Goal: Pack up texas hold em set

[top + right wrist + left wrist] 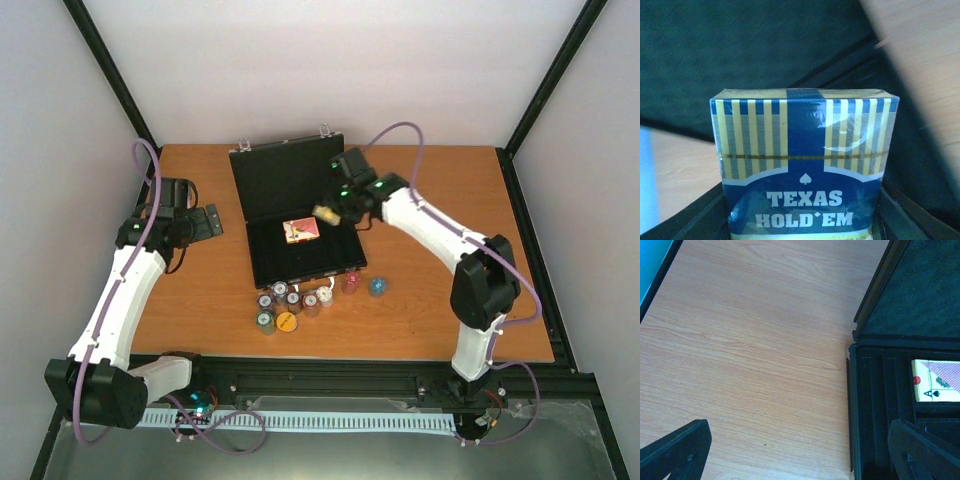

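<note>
- Texas hold em set: flat black hinged case (270, 190) open on surface (450, 300).
- Right pincer (327, 212) clamped on blue-yellow striped card box (805, 165) above case; left pincer (212, 222) apart.
- I'd seat it flat beside red-backed deck (301, 230).

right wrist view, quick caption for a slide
The right end effector holds a blue-and-yellow Texas Hold'em card box over the open black case.

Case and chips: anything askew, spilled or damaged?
Nothing stands out. Red deck lies flat in the open case; chip stacks stand upright on the table; right hand holds the blue deck over the case.
</note>
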